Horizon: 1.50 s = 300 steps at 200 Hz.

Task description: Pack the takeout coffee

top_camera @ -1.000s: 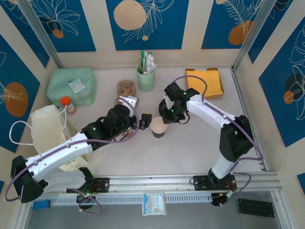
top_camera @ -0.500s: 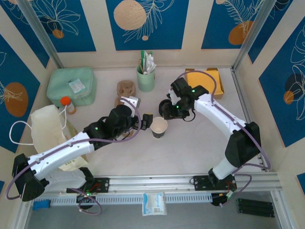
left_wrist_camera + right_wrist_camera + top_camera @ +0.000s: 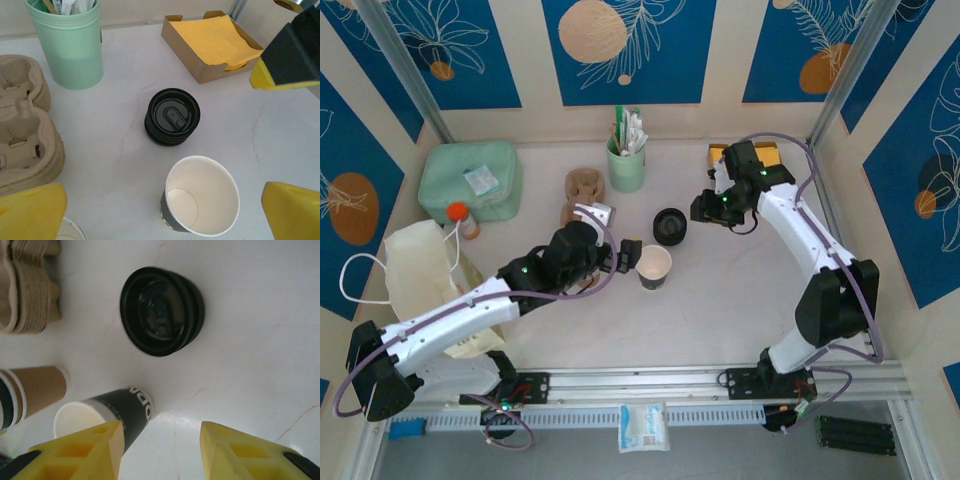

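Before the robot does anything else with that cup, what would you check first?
1. Cup upright: ok.
2. Cup closed: not ok, it stands open.
3. Lid lying beside the cup, not touching it: ok.
4. One lid alone to pick: cannot tell, it looks like a nested stack.
5. Left gripper open and empty, at the cup: ok.
6. Right gripper open and empty, off the lid: ok.

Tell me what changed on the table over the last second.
The right pincer let go of the black lids, leaving them on the table, and pulled back toward the far right. The left pincer stayed open beside the open paper cup, which didn't move.
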### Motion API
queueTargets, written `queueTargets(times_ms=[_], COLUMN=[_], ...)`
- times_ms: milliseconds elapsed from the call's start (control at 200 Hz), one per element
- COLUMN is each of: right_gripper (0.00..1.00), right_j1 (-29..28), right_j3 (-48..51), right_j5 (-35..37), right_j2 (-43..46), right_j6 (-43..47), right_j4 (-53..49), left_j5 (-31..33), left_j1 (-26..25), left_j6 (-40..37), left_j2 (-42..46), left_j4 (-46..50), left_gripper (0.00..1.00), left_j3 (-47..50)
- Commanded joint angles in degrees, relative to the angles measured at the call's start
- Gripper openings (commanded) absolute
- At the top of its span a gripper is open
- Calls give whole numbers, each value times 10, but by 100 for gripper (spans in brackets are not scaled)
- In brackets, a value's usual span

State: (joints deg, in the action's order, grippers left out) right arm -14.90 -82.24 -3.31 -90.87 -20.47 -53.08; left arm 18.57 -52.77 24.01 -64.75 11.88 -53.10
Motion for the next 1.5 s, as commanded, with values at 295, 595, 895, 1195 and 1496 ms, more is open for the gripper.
queueTargets(times_ms=[295,595,895,1195,1496], right_gripper=[44,44,39,39,33], right_j1=[-1,-17,-21,-33,-36], right_j3=[-86,-131,-151,-165,-179], right_j5=[7,38,49,51,52], right_j2=[-154,-205,-232,-253,-269], right_j6=[-20,-13,-5,-2,2], right_j4=[14,-3,-10,-13,-19], left_j5=[20,19,16,14,13], left_j1=[-7,-7,-6,-7,-6], left_j6=[19,23,23,22,22], left_j2=[5,8,5,5,4], left_j4=[-4,-2,-3,-2,-3], left_gripper=[100,99,100,99,99], left_j3=[12,17,14,13,15])
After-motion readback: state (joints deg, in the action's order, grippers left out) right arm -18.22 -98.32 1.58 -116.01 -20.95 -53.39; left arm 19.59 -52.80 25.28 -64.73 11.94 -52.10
